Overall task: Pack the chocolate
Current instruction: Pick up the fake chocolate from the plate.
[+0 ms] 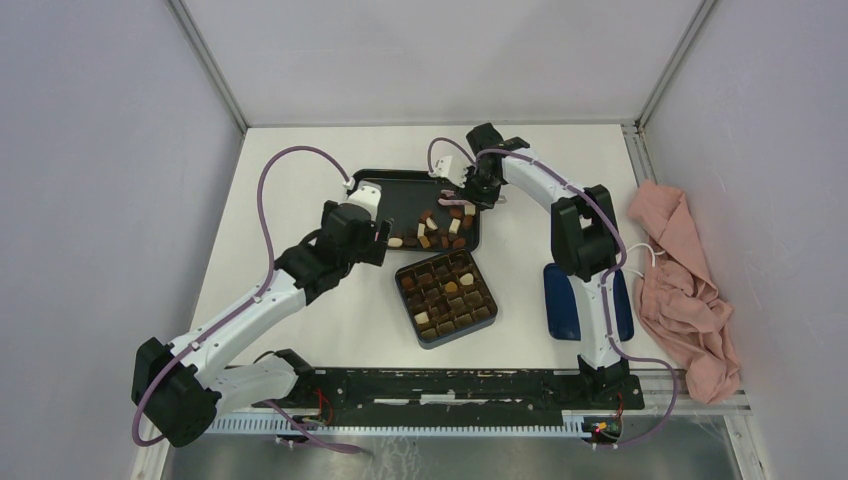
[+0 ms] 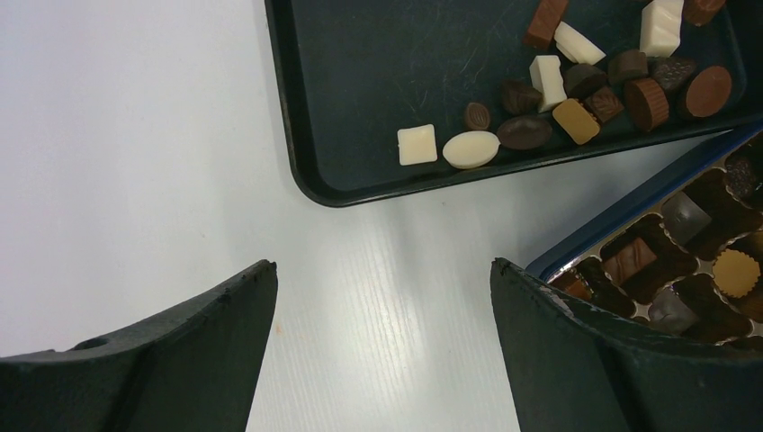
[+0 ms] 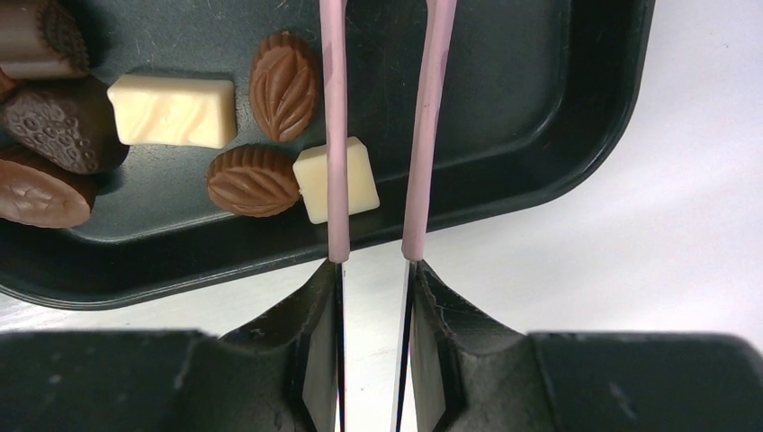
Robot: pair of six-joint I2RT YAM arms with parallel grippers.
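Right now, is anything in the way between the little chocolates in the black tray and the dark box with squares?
Nothing visible. The small brown and cream chocolates lie in the black tray; the dark compartmented box sits just beside it, only bare white table between.

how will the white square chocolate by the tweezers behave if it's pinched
The white square looks smooth and glossy, so it may slip between the thin tweezers. It lies flat on the tray, so it likely slides rather than rolls.
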